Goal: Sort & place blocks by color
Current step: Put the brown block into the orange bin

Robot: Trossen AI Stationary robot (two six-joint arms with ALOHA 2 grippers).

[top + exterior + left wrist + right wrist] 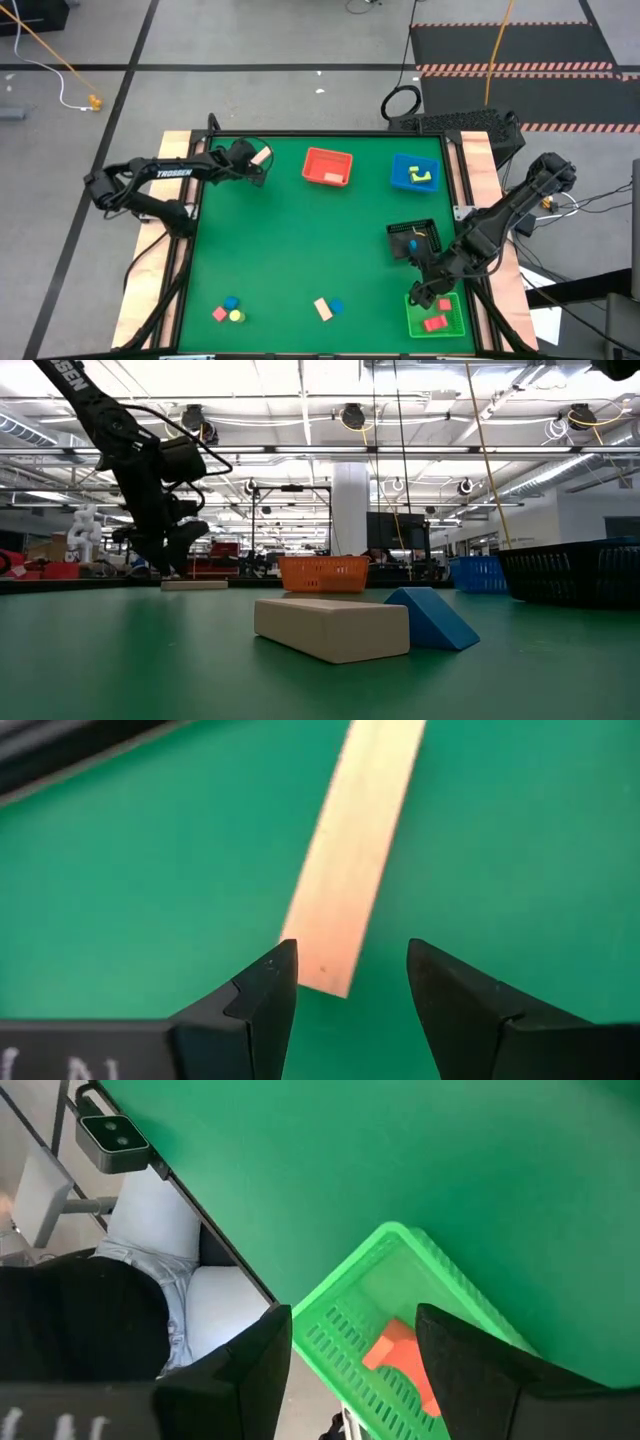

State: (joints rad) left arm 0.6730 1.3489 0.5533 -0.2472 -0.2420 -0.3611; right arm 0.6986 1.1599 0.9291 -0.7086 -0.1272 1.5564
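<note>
Legible text: "TROSSEN" in white capitals on the left arm's dark forearm link (172,172), high view. Low view: the same arm (75,380) carries white letters at the frame's top edge, cut off, only partly readable. Left wrist view: partial white characters at the bottom edge, unreadable. No other markings legible.

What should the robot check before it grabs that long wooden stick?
1. Left pincer open: ok.
2. Wooden bar lined up with the gap: ok, its near end shows between the fingers.
3. Bar flat on the green table: ok.
4. Fingers already around the bar: cannot tell; its near end only reaches the fingertips.
5. Right pincer out of the way: ok, open over the green tray.
6. A tray for wood colour: ok, it looks like the red one, which already holds a wood-coloured block.
</note>
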